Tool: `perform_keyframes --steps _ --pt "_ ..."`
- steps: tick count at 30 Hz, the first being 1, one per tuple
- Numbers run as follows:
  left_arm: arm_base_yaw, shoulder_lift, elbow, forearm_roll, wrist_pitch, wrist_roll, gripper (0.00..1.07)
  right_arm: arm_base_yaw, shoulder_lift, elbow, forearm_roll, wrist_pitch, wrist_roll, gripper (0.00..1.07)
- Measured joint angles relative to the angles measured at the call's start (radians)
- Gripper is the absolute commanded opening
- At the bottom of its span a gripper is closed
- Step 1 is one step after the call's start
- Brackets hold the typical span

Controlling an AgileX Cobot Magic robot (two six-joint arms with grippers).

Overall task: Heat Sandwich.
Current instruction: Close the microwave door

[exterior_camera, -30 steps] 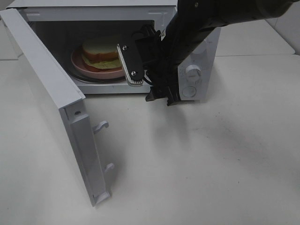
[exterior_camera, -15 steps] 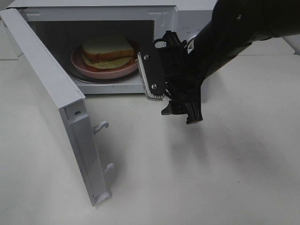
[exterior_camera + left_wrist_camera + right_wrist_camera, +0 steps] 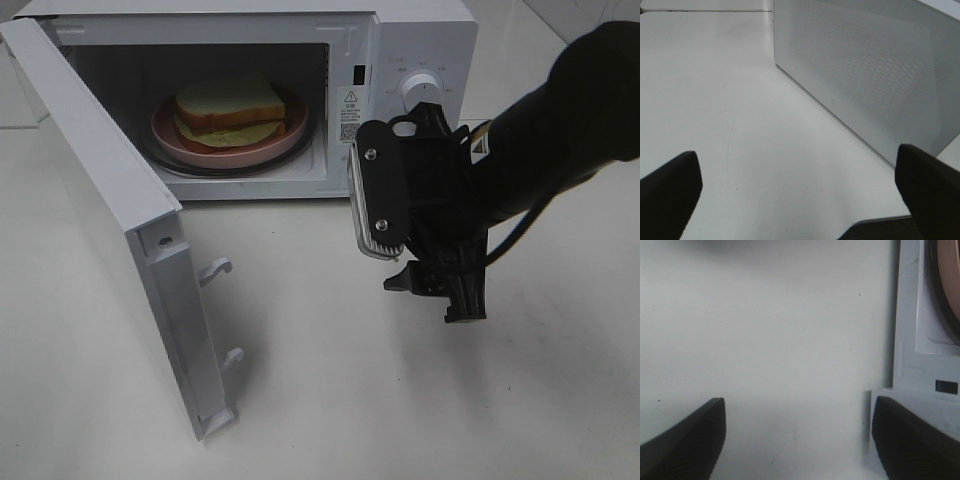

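Observation:
The sandwich (image 3: 228,107), white bread with pale yellow-green filling, lies on the pink plate (image 3: 170,138) inside the open microwave (image 3: 345,40). My right gripper (image 3: 432,297) hangs open and empty over the table, in front of the microwave's control panel and to the right of the cavity. In the right wrist view its fingers (image 3: 686,442) stand wide apart over bare table, and the plate's edge (image 3: 949,285) shows at the side. My left gripper (image 3: 800,200) is open and empty, facing the outer mesh face of the door (image 3: 865,70). It is out of the exterior view.
The microwave door (image 3: 110,200) stands swung open to the left, with its latch hooks (image 3: 215,270) pointing out over the white table (image 3: 320,400). A round knob (image 3: 423,92) sits on the panel, just behind my right arm.
My right arm has pulled back out of the microwave's opening, moving right and toward the front. The sandwich and plate stay inside, and the door has not moved.

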State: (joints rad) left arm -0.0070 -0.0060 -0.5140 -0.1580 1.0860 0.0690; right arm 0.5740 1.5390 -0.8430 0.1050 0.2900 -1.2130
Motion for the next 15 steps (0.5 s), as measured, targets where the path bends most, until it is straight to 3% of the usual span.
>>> perform_keyframes --steps 15 --pt "0.0 0.0 0.0 0.0 0.0 0.0 0.98 0.0 -0.183 0.175 0.0 -0.002 0.463 0.76"
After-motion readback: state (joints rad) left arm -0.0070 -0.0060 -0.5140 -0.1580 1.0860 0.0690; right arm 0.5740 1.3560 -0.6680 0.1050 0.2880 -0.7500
